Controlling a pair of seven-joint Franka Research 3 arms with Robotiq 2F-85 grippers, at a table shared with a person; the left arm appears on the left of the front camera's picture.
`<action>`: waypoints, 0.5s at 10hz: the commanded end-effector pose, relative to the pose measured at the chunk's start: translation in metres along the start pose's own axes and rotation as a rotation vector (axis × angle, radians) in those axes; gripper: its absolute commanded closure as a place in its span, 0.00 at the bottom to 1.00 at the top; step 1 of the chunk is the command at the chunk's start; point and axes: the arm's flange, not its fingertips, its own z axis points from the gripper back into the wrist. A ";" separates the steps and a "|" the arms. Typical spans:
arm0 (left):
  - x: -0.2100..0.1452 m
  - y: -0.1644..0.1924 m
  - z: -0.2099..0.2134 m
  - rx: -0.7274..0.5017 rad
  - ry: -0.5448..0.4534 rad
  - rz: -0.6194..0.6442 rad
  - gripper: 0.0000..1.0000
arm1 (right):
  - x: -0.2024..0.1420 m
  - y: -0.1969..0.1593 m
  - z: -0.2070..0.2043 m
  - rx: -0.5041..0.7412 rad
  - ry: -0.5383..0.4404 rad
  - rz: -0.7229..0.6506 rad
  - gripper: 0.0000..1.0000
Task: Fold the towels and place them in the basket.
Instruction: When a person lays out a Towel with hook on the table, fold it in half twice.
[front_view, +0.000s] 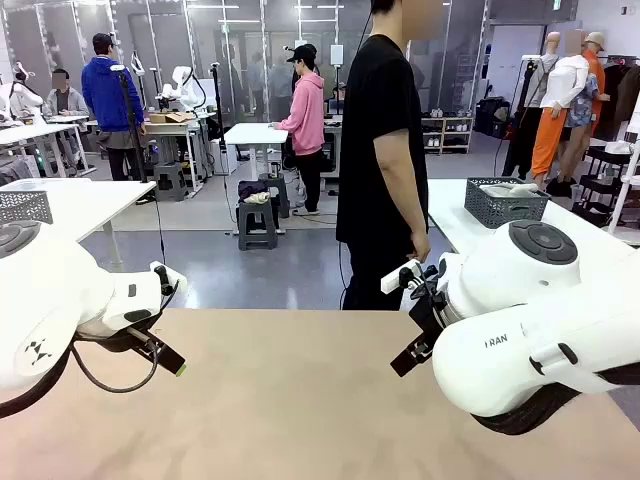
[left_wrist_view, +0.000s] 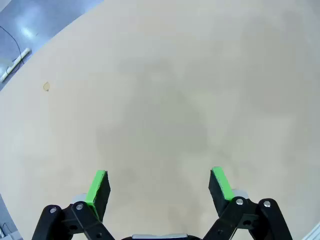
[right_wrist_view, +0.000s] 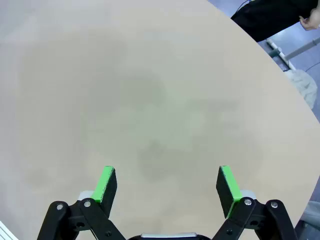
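Two claws gape wide over the tan table: left gripper, right gripper. One person stands at its far edge.

Front view, right of centre, lower half: dark capitals "FRAN" on the white shell of the right arm. The word is cut short where the shell curves away, and the rest cannot be read.

Front view, lower left: small dark emblem on the white shell of the left arm. It is a graphic mark; no letters can be made out.

Left wrist view, upper left: faint ring-shaped mark on the tan tabletop. It is not a character.

Nothing else is legible; anything printed in the far room is too small to read.
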 end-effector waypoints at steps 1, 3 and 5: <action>0.000 0.000 0.000 0.000 0.000 0.000 0.00 | 0.000 0.000 0.000 0.000 0.000 0.000 0.00; 0.000 0.000 0.000 0.000 0.000 0.000 0.00 | 0.000 0.000 0.000 0.000 0.000 0.000 0.00; 0.000 0.000 0.000 0.000 0.000 0.000 0.00 | 0.000 0.000 0.000 0.000 0.000 0.000 0.00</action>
